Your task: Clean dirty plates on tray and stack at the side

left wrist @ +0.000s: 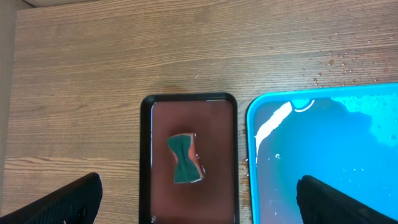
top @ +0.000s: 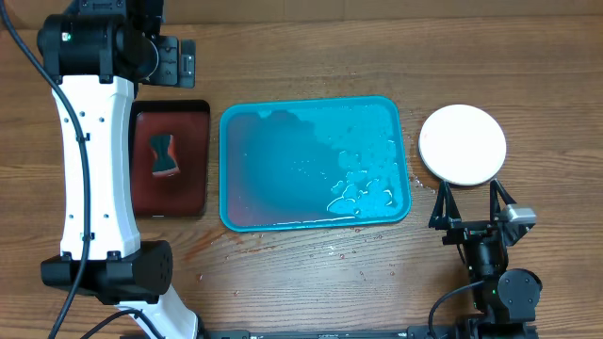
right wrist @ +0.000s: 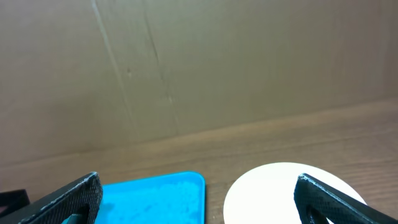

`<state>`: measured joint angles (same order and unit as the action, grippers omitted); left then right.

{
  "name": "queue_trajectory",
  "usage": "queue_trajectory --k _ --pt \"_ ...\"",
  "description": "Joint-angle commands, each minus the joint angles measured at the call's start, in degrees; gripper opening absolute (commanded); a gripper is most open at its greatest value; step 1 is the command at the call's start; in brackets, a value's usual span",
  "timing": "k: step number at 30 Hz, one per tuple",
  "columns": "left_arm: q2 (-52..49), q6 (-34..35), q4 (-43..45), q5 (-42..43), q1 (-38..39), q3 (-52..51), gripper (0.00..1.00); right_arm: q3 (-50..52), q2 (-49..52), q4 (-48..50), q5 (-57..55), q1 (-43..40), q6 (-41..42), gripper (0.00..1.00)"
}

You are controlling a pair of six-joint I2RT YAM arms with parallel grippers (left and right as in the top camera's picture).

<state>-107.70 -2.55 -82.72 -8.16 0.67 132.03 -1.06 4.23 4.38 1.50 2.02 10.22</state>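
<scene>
Hanging over the far left part of the table (top: 377, 282), the left gripper (left wrist: 198, 180) has its jaws spread wide with nothing between them. Below it lies the black tray (top: 170, 104), and in that a green sponge (top: 165, 155), pinched at the waist, with an orange edge showing. Just beside the black tray, to its right, sits the tray (top: 273, 169), turquoise, with no plate on it. Water (top: 363, 193) stands in beads toward its near right corner, and a faint reddish tinge runs along its near left edge. A few drops (top: 332, 250) dot the wood in front of it. Off the tray's right end, near but not touching, a white plate (top: 462, 143) lies flat on the table, its face clean. Whether other plates lie under it I cannot tell from above. The right gripper (top: 468, 200) hangs well above the table just in front of that plate, its fingers (top: 439, 205) pointing toward it, jaws wide apart and holding nothing.
</scene>
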Motion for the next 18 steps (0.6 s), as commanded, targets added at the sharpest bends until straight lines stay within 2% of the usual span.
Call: queue_trajectory --k 1,8,18 --pt "-0.31 -0.46 0.22 0.52 0.22 0.46 1.0 0.61 -1.66 -0.24 0.28 0.28 -1.07 1.0" --pt "-0.31 -0.46 0.22 0.52 0.22 0.46 1.0 0.61 -4.11 -8.24 5.55 0.35 -1.07 1.0" --pt "-0.31 -0.46 0.22 0.52 0.22 0.46 1.0 0.61 -4.07 -8.37 6.27 0.87 -1.07 1.0"
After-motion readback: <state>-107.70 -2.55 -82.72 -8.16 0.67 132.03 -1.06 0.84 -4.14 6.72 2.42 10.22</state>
